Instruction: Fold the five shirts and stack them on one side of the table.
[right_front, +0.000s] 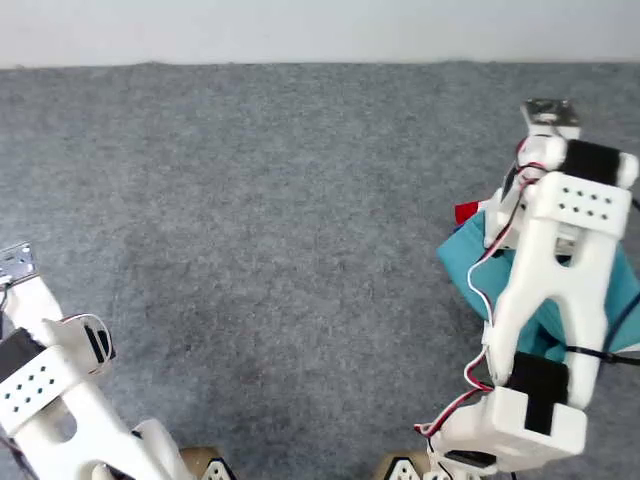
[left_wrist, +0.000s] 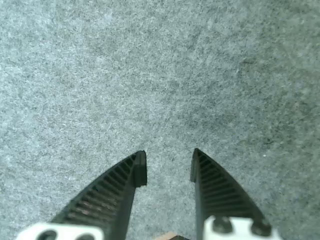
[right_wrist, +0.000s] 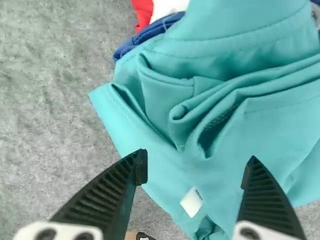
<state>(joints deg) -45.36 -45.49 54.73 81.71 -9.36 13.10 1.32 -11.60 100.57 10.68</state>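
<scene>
Teal shirt (right_wrist: 240, 100): crumpled in loose folds, lying directly under the right end effector (right_wrist: 196, 160). A small white label (right_wrist: 191, 201) on its hem sits between the two fingers.
Blue shirt (right_wrist: 145, 37): an edge shows from beneath the teal one, beyond the fingertips.
Red shirt (right_wrist: 142, 12) and a scrap of white fabric (right_wrist: 167, 7): farther out, past the blue.
Right end effector: fingers spread wide above the teal shirt; whether they touch it cannot be told.
Left end effector (left_wrist: 169, 155): fingers parted, held over the grey covering.
Counter (right_front: 300, 200): grey, felt-like covering, mottled in tone.
Wall (right_front: 300, 30): pale strip along the counter's far edge.
</scene>
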